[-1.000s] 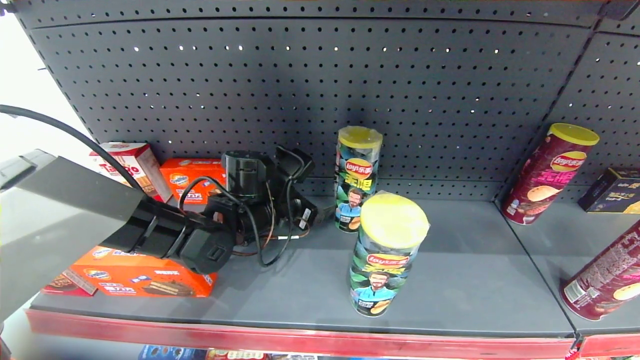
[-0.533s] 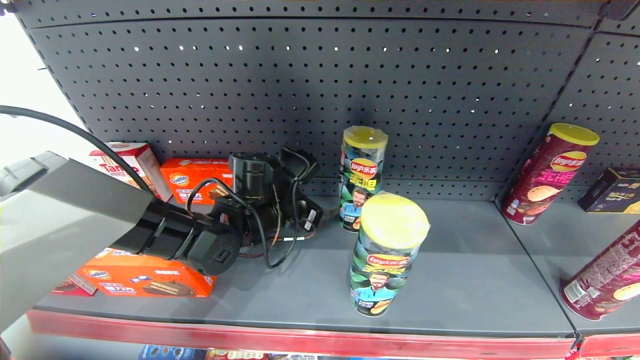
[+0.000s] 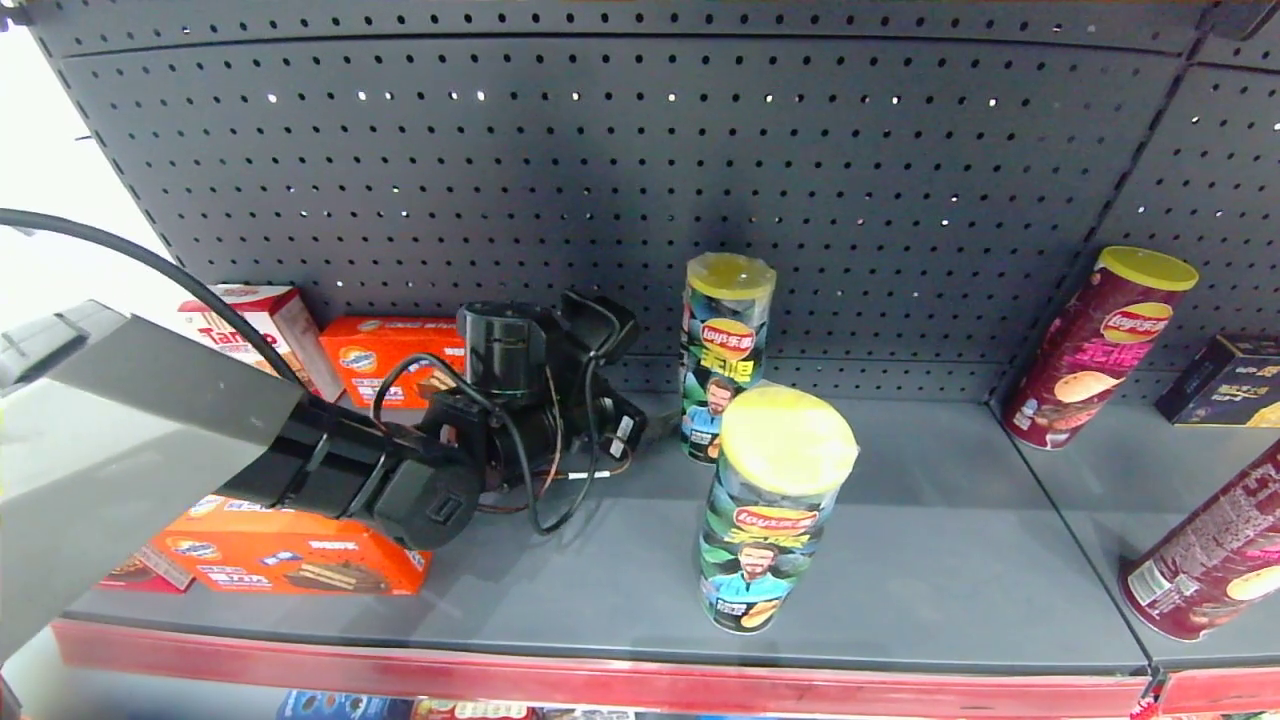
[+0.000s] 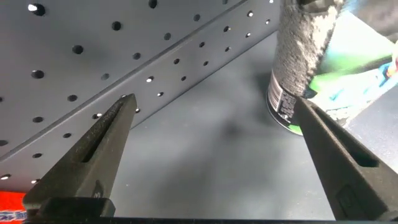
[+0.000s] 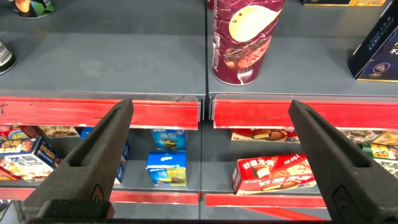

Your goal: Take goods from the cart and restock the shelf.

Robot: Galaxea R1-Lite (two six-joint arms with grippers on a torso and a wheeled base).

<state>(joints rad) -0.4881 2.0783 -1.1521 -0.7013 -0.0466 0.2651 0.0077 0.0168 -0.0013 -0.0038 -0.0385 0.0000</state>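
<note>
Two green chip cans with yellow lids stand upright on the grey shelf (image 3: 950, 560): one at the back (image 3: 725, 340) by the pegboard, one nearer the front edge (image 3: 775, 505). My left arm lies over the shelf. Its gripper (image 3: 645, 428) is low at the left side of the rear can's base. In the left wrist view that gripper (image 4: 212, 102) is open, with bare shelf between its fingers and the rear can (image 4: 305, 68) just beyond one fingertip. My right gripper (image 5: 210, 104) is open with nothing in it, off the shelf's red front edge (image 5: 155, 113).
Orange boxes (image 3: 290, 555) (image 3: 385, 355) and a red-and-white box (image 3: 265, 330) lie left of the arm. Maroon chip cans (image 3: 1095, 350) (image 3: 1210, 560) and a dark box (image 3: 1225, 380) occupy the right bay. The pegboard wall (image 3: 600, 180) closes the back. Lower shelves hold boxes (image 5: 270, 174).
In the first half second my left arm shifted a little to the right and the rear green can slid right with it. Since then almost nothing has moved.
</note>
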